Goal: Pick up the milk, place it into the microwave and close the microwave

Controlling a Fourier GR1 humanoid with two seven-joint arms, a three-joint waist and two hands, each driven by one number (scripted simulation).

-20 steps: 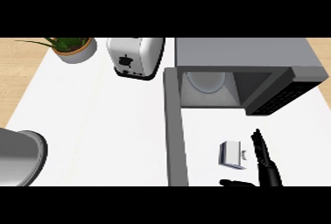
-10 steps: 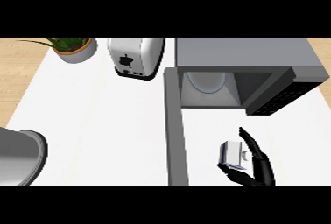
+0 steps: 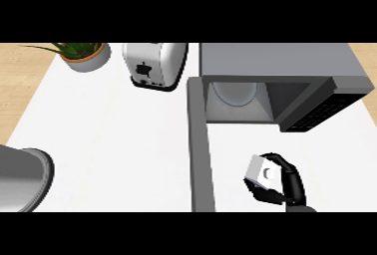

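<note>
1. Where the white counter (image 3: 117, 144) lies in front of the microwave (image 3: 276, 82), the milk (image 3: 263, 173) is a small white carton, tilted, with a round white cap on its face.
2. The right hand (image 3: 288, 185) has its black fingers curled over the carton's top and right side, thumb under its lower edge; half a second ago the fingers were straighter and only beside it, so the grasp has closed since.
3. The carton appears slightly lifted and turned compared with earlier, though I cannot be sure it is off the counter.
4. The microwave is a grey box, its door (image 3: 200, 149) swung open toward the viewer, showing a pale round turntable (image 3: 236, 93) inside and a dark keypad panel (image 3: 320, 112).
5. Further left stand a shiny toaster (image 3: 154, 64), a potted plant (image 3: 83, 54) and a curved metal bowl (image 3: 22, 179).
</note>
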